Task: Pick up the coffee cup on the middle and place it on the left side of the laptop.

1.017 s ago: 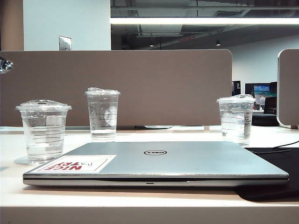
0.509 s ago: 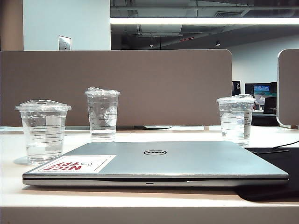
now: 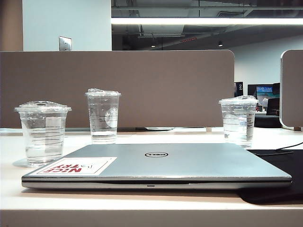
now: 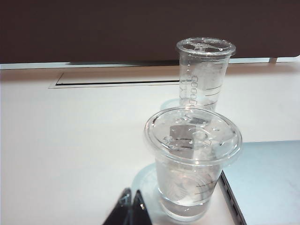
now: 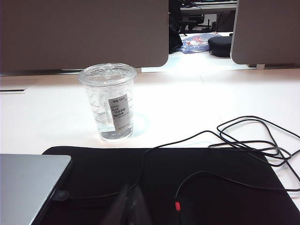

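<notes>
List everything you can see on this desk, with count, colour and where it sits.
coffee cup: 1, clear, domed lid, some water, left of the laptop
slim cup: 1, clear, round logo, behind the laptop, left of centre
labelled cup: 1, clear, white label, right rear
laptop: 1, silver-grey, shut, front centre
mat: 1, black, under the laptop's right end
cable: 1, black, looped across the mat
partition: 2, brown, behind the desk
left tool: 1, black, shut, near the coffee cup
right tool: 1, black, shut, over the mat
</notes>
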